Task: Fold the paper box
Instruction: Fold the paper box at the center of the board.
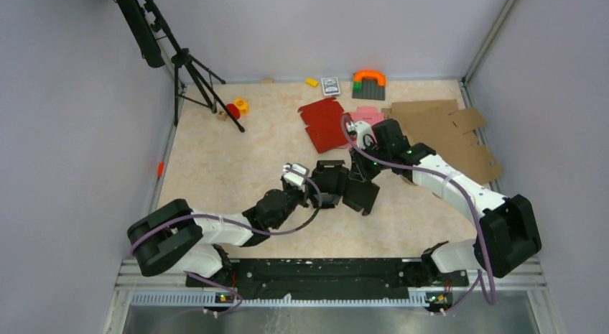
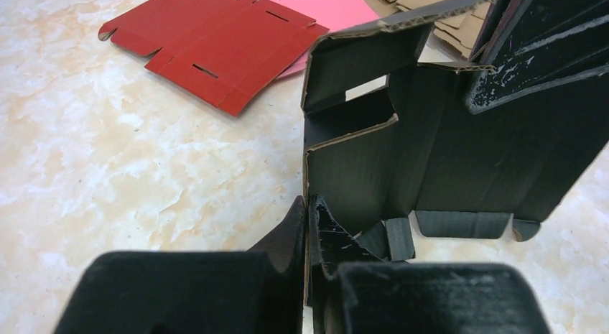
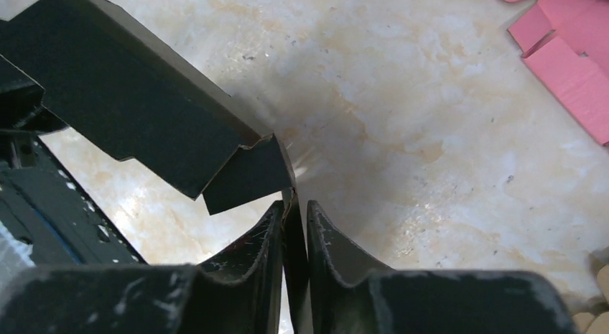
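The left gripper [image 2: 307, 210] fills the bottom of its wrist view, its two fingers pressed together on a thin edge of the paper box [image 2: 445, 154], so that side of the blank is clamped. From that pinched edge the black cardboard rises up and away from the fingers. Its panels stand partly folded, a flap bends over at the top, and short tabs hang along the lower edge close to the table [image 1: 215, 161].

The right gripper [image 3: 293, 220] is closed on another flap of the same box, and a sliver of black card shows between its fingers. The rest of the box extends to the left of that grip, above the marbled surface.

From above, the box sits about mid-table between the two grippers, the left one at its left side and the right one at its far right side. A red blank [image 1: 323, 124] and a pink blank [image 1: 366, 114] lie flat beyond it, toward the far edge. Brown cardboard blanks [image 1: 449, 133] lie near the far right corner.
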Tool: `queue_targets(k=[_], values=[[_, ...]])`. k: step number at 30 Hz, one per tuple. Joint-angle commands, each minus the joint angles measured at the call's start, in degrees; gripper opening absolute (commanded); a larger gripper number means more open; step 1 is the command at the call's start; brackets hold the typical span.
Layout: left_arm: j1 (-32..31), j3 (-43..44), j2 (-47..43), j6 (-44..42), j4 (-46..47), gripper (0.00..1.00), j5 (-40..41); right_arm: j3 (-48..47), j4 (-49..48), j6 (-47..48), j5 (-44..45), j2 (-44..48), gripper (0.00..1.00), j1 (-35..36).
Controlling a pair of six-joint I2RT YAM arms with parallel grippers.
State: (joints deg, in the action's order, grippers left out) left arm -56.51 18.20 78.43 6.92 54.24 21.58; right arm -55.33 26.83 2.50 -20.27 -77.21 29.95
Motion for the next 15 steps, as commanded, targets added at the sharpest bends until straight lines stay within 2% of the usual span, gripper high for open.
queue_targets(k=[1, 5, 8, 11, 15], values=[[-0.51, 1.49, 0.68, 0.17, -0.26, 0.00, 1.01, -3.92, 0.43, -5.27, -0.28, -0.81, 0.14, 1.51], [-0.46, 3.85, 0.31, 1.75, -5.02, 0.00, 2.36, -4.85, 0.41, -6.68, 2.40, -1.29, 0.11, 3.58], [-0.53, 6.50, -1.04, 4.01, -11.98, 0.00, 4.06, -6.59, 2.17, -6.55, 2.76, -2.41, 0.02, 3.62], [-0.48, 7.65, -2.14, 5.36, -14.81, 0.00, 3.94, -7.34, 2.71, -7.96, 3.25, -2.39, 0.00, 3.77], [-0.48, 8.39, -1.32, 8.37, -16.08, 0.00, 3.49, -5.14, -1.26, -12.46, 7.00, -0.29, 0.00, 5.31]])
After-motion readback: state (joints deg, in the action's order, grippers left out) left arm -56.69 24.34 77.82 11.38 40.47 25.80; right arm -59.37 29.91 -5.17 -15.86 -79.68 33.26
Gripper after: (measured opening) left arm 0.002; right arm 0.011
